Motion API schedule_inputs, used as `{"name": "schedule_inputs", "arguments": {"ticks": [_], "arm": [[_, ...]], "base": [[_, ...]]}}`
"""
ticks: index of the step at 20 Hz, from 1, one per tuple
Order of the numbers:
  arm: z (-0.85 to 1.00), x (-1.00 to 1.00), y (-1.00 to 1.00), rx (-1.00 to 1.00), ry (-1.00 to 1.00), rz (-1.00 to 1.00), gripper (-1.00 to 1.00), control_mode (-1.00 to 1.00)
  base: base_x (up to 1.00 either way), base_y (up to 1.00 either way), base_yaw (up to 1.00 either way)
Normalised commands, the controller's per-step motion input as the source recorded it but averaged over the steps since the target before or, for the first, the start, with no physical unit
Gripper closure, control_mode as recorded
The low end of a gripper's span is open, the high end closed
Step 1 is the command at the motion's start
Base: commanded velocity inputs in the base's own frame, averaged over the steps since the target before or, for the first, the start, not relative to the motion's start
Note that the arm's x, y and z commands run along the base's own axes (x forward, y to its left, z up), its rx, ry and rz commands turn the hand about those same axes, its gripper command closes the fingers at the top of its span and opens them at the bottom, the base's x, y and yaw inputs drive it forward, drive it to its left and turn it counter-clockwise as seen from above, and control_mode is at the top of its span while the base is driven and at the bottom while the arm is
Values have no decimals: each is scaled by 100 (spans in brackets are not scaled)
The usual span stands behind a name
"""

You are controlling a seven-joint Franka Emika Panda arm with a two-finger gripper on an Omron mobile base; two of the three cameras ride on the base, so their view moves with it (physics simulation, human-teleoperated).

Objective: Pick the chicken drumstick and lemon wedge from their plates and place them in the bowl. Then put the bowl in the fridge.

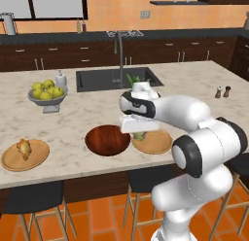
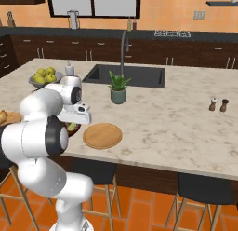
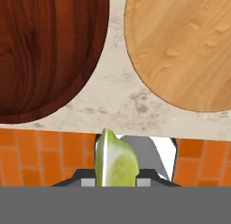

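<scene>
Pale yellow-green, the lemon wedge (image 3: 115, 162) is pinched between the fingers of the gripper (image 3: 118, 181). It is held up in the air, above the strip of marble counter (image 3: 117, 99) between the dark red-brown bowl (image 3: 45, 51) and the bare tan plate (image 3: 185, 47).

The wedge is small and looks slippery, so it could be dropped if the pinch is too weak. If it is let go too soon, it may land on the counter, or on the floor past the edge, and not in the bowl.

Two bowls are seen. Two tan plates are counted: the bare one, and a second plate (image 1: 9, 160) far off to the side, on which one chicken drumstick (image 1: 23, 148) lies. One lemon wedge is counted.
</scene>
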Motion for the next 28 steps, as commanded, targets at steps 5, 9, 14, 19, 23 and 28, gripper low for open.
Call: {"name": "schedule_inputs", "arguments": {"ticks": [5,9,14,19,23,28], "arm": [[6,15,81,4,-4,5,100,-100],[-6,41,47,0,-6,2,100,-100],[-29,54,36,0,-4,0,100,-100],[-51,57,13,0,0,0,100,-100],[-44,33,0,0,0,0,100,-100],[-29,6,8,-1,0,0,100,-100]], "base": [[0,0,0],[0,0,0],[0,0,0],[0,0,0],[0,0,0],[0,0,0]]}}
